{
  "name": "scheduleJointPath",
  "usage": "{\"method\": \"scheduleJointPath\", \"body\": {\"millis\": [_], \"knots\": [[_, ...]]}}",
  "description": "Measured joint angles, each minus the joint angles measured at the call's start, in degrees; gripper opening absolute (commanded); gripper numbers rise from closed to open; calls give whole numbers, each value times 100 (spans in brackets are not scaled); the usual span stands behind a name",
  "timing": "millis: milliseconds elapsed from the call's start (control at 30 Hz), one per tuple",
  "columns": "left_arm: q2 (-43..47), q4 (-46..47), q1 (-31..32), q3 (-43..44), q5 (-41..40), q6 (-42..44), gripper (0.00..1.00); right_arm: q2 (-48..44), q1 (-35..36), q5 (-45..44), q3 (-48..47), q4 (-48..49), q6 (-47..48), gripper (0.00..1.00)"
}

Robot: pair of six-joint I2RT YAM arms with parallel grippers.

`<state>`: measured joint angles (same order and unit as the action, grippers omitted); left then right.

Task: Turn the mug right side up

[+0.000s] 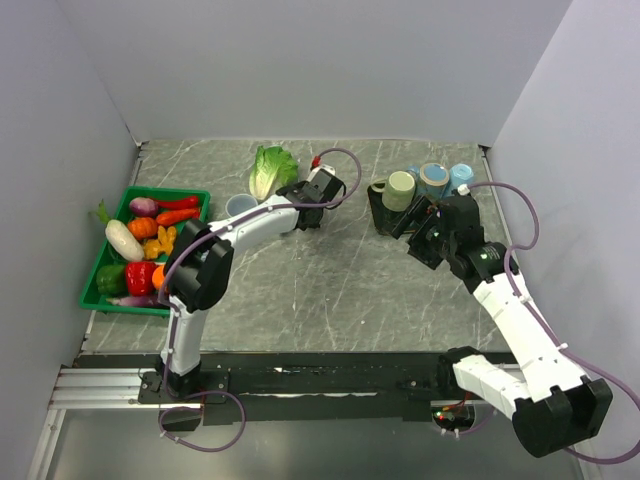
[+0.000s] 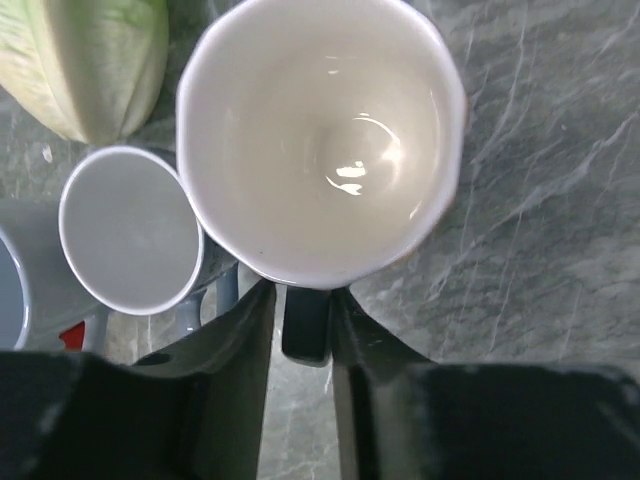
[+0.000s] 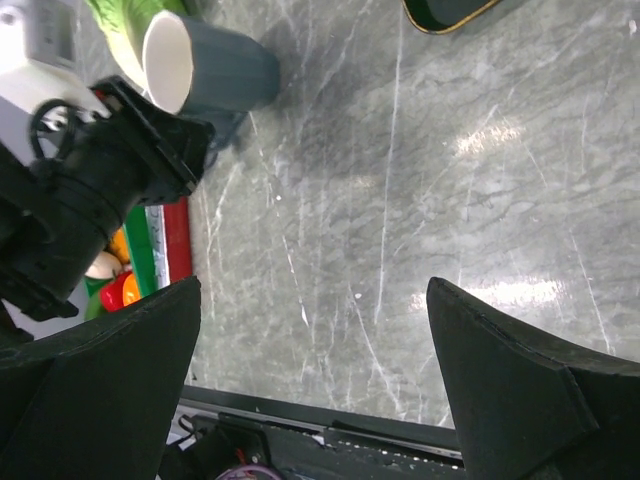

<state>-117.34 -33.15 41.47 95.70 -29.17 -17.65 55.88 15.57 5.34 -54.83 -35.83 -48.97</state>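
Note:
The mug [image 2: 320, 140] has a white inside and a dark outside, and its mouth faces the left wrist camera. My left gripper [image 2: 305, 300] is opening around its dark handle [image 2: 305, 325], just below the rim. In the top view the left gripper [image 1: 303, 208] is at the back middle of the table and hides most of the mug. In the right wrist view the mug [image 3: 215, 65] shows its grey body and white rim beside the left gripper [image 3: 140, 150]. My right gripper [image 3: 312, 290] is open and empty over bare table, at the right in the top view [image 1: 420, 238].
A pale grey-blue mug [image 2: 130, 230] stands right beside the other mug, with a lettuce [image 1: 270, 170] behind it. A green tray [image 1: 95, 272] of vegetables is at the left. A green mug [image 1: 400, 190] and blue cups [image 1: 435, 178] sit at the back right by a black holder [image 1: 380, 215].

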Motion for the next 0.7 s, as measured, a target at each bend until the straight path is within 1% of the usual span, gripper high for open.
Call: {"method": "scheduleJointPath", "body": {"millis": [33,100,133,200,300,400,533,567,600,633,667,700], "knots": [[0,46,9,0,-26,0,48,13,-7,0,0,-22,2,100],[0,96,24,0,-72,-15,53,35,-13,-4,-2,-68,4,100],[0,101,26,0,-72,0,58,48,-20,-9,-2,-90,4,100],[0,122,33,0,-76,-11,64,70,-31,-17,-4,-127,7,100],[0,118,42,0,-70,-24,70,105,-57,-46,-46,-203,7,100],[9,114,57,0,-61,-72,73,164,-94,-138,-144,-306,22,100],[118,68,72,0,37,-177,84,339,-138,-350,-424,-420,48,100],[216,52,72,-28,131,-234,86,428,-140,-466,-551,-483,48,100],[315,31,74,-52,175,-262,89,501,-149,-542,-649,-505,59,100],[437,33,76,-98,243,-304,98,610,-155,-660,-787,-511,66,100],[656,28,76,-188,328,-330,99,745,-162,-780,-920,-520,72,100],[879,15,79,-256,411,-358,97,896,-173,-903,-1078,-529,85,100]]}}
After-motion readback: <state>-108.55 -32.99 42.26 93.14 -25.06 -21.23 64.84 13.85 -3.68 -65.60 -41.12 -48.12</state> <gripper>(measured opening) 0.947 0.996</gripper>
